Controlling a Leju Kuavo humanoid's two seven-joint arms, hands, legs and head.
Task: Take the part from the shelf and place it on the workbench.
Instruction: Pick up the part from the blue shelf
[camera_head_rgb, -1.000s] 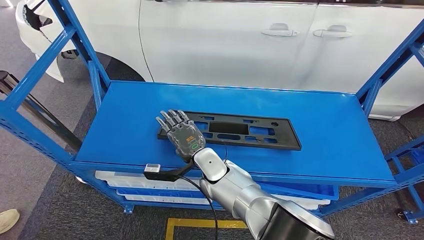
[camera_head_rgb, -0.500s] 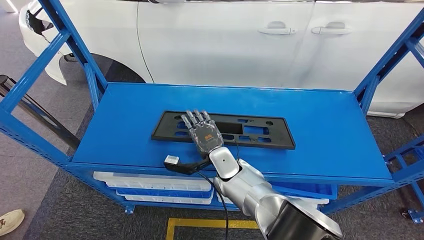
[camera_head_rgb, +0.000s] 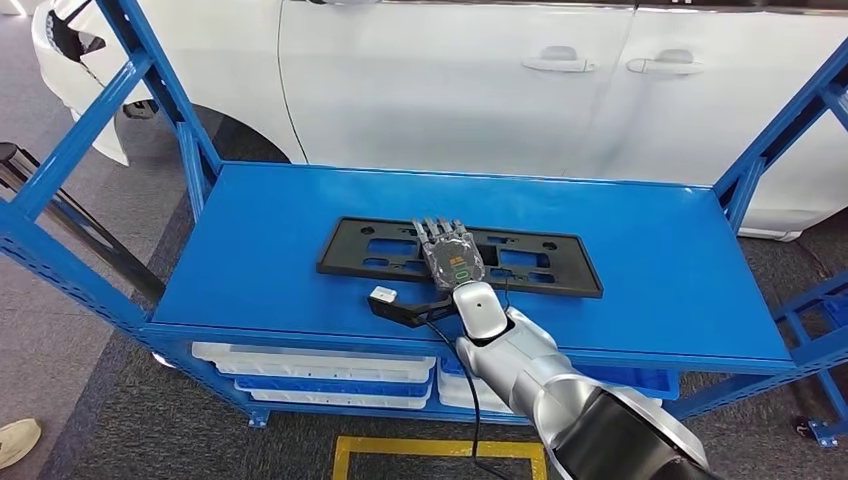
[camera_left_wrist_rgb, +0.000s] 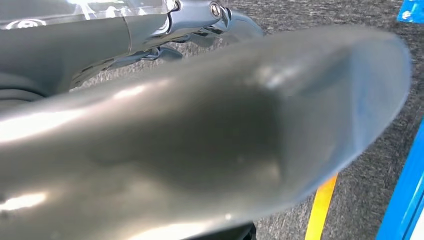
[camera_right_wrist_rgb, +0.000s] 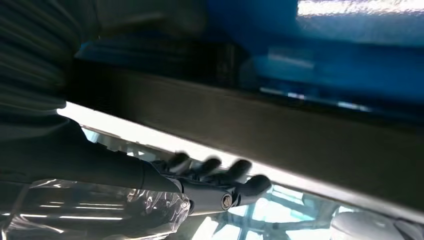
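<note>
Head view gives me the clearest read: my right hand (camera_head_rgb: 449, 256) lies flat, palm down, on the black part (camera_head_rgb: 560, 272), a long slotted plate lying on the blue shelf (camera_head_rgb: 260, 250) a little nearer the front edge than the back. The fingers look stretched out side by side over the plate's middle, gripping nothing; I judge the hand is resting on it, though I can't confirm contact from this angle. In the right wrist view the fingers (camera_right_wrist_rgb: 215, 170) are extended with nothing in them. My left hand (camera_left_wrist_rgb: 200, 145) is a grey blur close to its camera, so I can't tell how its fingers lie. My worry is the thin, flat plate: with no edge lifted, curling the fingers could just skid it across the smooth shelf, or tip one long end down if I catch it off-centre.
</note>
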